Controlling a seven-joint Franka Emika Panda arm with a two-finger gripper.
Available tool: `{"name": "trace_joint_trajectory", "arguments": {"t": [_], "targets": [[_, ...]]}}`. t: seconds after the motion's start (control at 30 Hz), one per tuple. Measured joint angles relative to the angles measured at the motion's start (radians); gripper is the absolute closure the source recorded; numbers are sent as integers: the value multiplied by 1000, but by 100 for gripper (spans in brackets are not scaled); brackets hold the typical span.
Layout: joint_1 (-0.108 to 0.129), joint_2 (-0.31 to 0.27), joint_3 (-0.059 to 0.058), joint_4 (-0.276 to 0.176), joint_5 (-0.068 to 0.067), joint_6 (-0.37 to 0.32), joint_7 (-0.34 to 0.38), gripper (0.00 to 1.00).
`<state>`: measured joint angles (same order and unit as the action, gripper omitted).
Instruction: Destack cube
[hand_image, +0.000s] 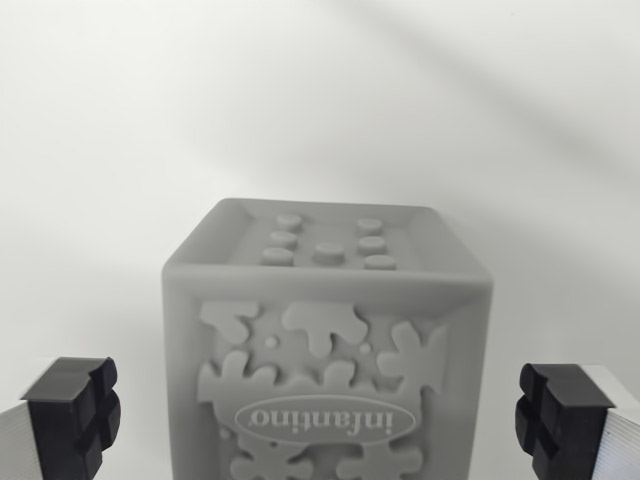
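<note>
- Centre-low in wrist view: grey cube, soft-looking moulded block, matte, rounded edges.
- Upper face recessed w/ seven raised round dots; near face w/ raised splat/gear-like shapes, small bumps, oval badge reading "infantino" upside down.
- Roughly equal sides, so no clear long axis; dotted face tilted up and away from cam, logo face toward cam, bottom edge cut off by frame.
- Sits on plain white surface; whether another cube lies beneath – can't tell.
- Gripper spread wide, black fingertips either side of cube, clear gaps both sides, gripping nothing.
</note>
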<state>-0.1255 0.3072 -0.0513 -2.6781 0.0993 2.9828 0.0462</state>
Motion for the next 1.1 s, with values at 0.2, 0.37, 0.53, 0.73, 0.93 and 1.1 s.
{"name": "trace_joint_trajectory", "arguments": {"t": [0.2, 0.37, 0.53, 0.73, 0.93, 1.1], "targets": [[15, -55, -18, -13, -11, -41, 7, 0], [28, -109, -35, -24, -28, -84, 19, 0], [35, -172, -48, -33, -52, -135, 36, 0], [35, -258, -54, -41, -82, -212, 58, 0], [34, -336, -56, -43, -103, -287, 73, 0], [32, -398, -56, -42, -114, -350, 82, 0]]}}
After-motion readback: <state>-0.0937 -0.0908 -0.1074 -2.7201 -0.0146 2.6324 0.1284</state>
